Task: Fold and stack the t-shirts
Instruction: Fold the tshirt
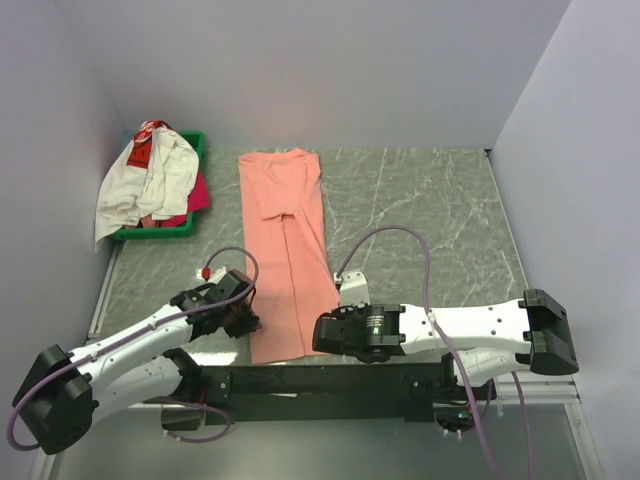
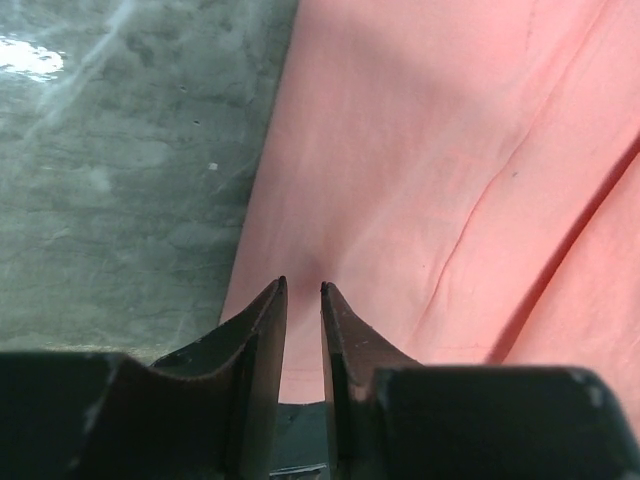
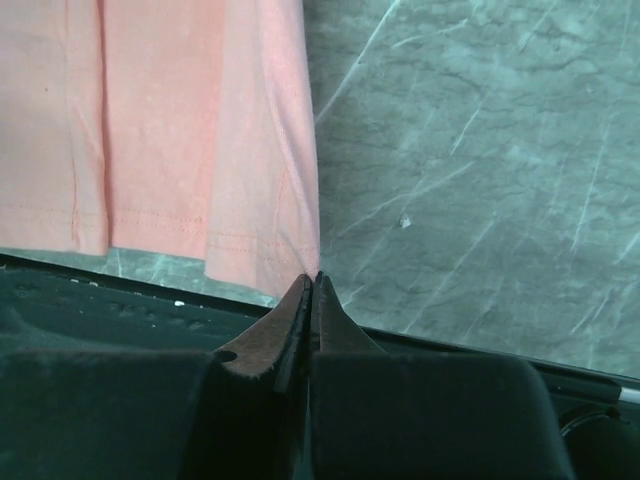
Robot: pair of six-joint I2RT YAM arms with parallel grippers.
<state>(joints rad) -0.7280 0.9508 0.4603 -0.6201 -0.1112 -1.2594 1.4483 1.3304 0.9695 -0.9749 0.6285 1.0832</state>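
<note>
Cloth like this salmon-pink t-shirt looks light, limp and a little clingy. It lies flat down the middle of the marble-patterned table as a long narrow strip, its sides already turned in, collar end far from the arms and hem nearest them. I'd expect it to sag and spill from any single pinch, so the sensible hold is the two hem corners at once, lifted evenly and carried up toward the collar to halve the strip. A grab in the middle would likely just bunch it. The left gripper sits low over the shirt's left edge near the hem, its jaws a narrow slit apart with pink showing through. I can't say whether any fabric is caught in there. The right gripper has its tips pressed together right at the hem's right corner, and whether they nip the stitched edge is too close to call. Off at the far left, the white t-shirt with its red patch is heaped over the magenta one in a green tray.
</note>
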